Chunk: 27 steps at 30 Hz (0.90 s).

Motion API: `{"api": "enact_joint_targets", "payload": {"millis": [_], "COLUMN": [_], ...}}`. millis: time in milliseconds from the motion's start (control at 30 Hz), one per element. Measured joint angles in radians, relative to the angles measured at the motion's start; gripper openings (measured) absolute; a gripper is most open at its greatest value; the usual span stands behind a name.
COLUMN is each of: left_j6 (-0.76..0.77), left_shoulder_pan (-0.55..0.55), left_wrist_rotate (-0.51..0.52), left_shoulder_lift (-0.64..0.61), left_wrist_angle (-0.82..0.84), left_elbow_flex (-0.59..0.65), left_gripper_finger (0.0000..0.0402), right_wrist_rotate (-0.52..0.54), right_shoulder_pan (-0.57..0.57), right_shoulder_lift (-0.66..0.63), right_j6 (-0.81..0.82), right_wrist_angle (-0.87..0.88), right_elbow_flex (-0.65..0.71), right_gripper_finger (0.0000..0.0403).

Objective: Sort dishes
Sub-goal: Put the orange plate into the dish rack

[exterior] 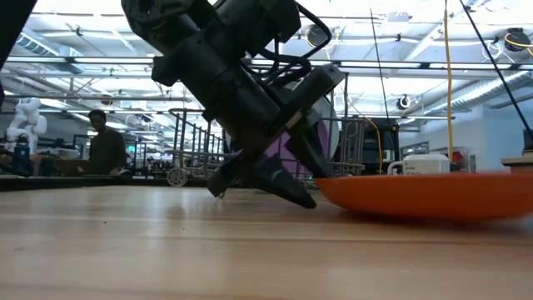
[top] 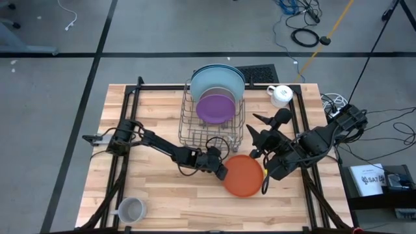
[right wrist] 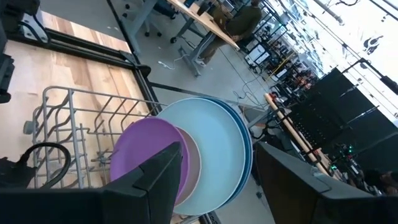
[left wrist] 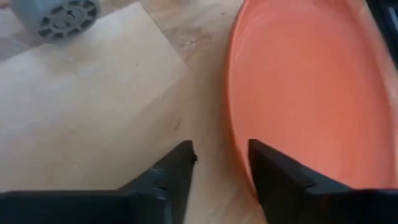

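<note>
dark blue plate point(top: 238, 73) mostly behind light blue plate point(top: 218, 83)

High view looked straight down on the whole desk point(top: 162, 195) from well above. Low view sat at desk-top level, facing across into the room, very near the orange plate point(exterior: 433, 196). Left wrist view was close on that same orange plate. Right wrist view faced the dish rack point(right wrist: 68, 134), shared with the high view.

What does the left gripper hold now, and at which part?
Nothing is firmly held yet: the left gripper straddles the orange plate's rim, fingers open.
</note>
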State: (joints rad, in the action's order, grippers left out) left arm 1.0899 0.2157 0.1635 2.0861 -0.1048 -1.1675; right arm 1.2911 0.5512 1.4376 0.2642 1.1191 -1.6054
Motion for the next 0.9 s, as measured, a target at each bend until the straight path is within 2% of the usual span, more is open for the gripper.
{"api": "enact_joint_targets", "payload": {"millis": [167,233,467,567,700,800,900], "left_j6": [-0.031,-0.03,-0.105,-0.151,-0.225,-0.288,-0.322], "left_shoulder_pan": [-0.001,-0.002,0.017,0.037,0.056,0.069,0.084], "left_wrist_rotate": [0.022,0.021,-0.046,-0.048,0.028,0.091,0.186], "left_shoulder_lift": [0.002,0.003,-0.039,-0.097,-0.22,-0.325,-0.442], "left_wrist_angle": [0.006,-0.003,-0.009,0.014,0.068,0.116,0.186], "left_elbow_flex": [-0.003,-0.003,-0.003,-0.013,-0.016,-0.016,-0.017], "left_gripper_finger": [0.0043,0.0014,0.0004,0.0003,0.0002,0.0001,0.0001], "right_wrist_rotate": [0.0,0.0,0.0,0.039,0.116,0.129,0.195], "right_shoulder_pan": [-0.001,-0.001,-0.001,0.0,0.013,0.024,0.031], "right_shoulder_lift": [0.0,0.0,0.0,0.0,0.0,0.0,0.0], "right_j6": [0.0,0.001,0.001,0.001,0.014,0.011,0.018], "right_wrist_angle": [0.0,0.0,0.002,0.008,0.006,0.0,-0.002], "right_elbow_flex": [0.0,0.0,0.0,0.0,-0.001,-0.001,-0.001], "right_gripper_finger": [0.0199,0.0199,0.0199,0.0199,0.0199,0.0199,0.0199]}}
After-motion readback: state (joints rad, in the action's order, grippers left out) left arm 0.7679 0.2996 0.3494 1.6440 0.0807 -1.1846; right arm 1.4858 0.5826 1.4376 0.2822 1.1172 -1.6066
